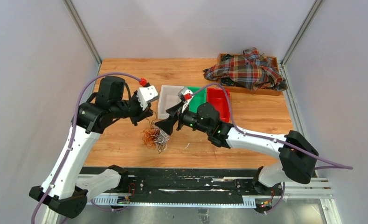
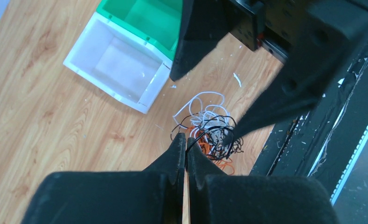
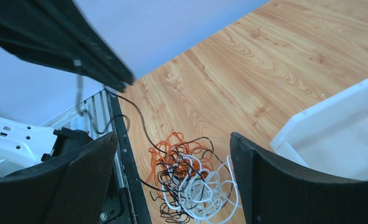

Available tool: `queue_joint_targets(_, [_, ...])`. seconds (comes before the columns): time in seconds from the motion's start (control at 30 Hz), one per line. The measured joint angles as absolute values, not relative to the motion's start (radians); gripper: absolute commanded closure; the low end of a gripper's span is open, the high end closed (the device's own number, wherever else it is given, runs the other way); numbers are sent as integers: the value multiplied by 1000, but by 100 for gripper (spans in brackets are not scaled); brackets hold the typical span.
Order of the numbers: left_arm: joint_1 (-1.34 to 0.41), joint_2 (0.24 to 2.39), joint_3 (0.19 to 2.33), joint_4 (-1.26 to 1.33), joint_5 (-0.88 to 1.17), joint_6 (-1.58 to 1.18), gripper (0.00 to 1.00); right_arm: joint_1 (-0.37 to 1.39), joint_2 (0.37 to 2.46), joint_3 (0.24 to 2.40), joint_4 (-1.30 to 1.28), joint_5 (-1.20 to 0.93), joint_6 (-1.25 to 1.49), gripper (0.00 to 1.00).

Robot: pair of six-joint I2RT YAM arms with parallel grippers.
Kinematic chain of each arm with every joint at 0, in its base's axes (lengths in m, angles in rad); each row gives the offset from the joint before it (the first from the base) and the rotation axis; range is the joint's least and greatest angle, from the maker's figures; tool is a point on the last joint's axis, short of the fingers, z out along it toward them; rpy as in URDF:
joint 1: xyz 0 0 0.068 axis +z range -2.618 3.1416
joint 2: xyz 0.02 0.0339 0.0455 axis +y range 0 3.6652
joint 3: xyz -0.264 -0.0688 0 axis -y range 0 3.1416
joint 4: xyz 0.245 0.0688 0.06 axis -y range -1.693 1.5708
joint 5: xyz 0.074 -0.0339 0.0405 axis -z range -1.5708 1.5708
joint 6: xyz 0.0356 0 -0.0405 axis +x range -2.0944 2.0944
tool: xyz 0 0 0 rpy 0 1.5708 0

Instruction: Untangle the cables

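Because the cables (image 1: 156, 136) are hair-thin, light and limp, we expect no stiffness from them. A pulled strand will likely drag its neighbours and may slip from smooth pads. We advise gripping a single free loop or end at the edge of the heap, not its knotted core.

The heap lies on the tabletop (image 1: 121, 140), near the white bin (image 2: 151, 91) and between both claws. The left claw (image 2: 186, 139) is pressed fully shut. The right claw (image 3: 172, 140) is spread wide over the heap and holds nothing.

The right wrist view shows a black strand (image 3: 142, 123) rising from the heap to the left claw's tips, so we judge it pinched there. The left wrist view also shows this contact. Only the overhead view takes in the red bin (image 1: 218, 101).
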State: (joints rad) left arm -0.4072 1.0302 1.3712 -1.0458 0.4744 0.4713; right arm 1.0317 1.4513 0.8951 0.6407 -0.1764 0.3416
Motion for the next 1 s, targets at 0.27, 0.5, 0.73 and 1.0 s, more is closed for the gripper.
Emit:
queue_joint_targets(0.27, [-408,1002,1374,-1050,522,517,99,922,1419,871,630,-265,386,11])
queue_joint_targets(0.5, [-415,1007,1388,-1052,542,528,99,915,1510,970,590,-348,385,13])
queue_joint_targets(0.73, [-421,1008,1412,-1052,546,539,99,954,1549,992,595,-423,385,13])
queue_joint_targets(1.0, [-426,1015,1415,-1053,547,543,99,976,1572,1004,631,-472,407,13])
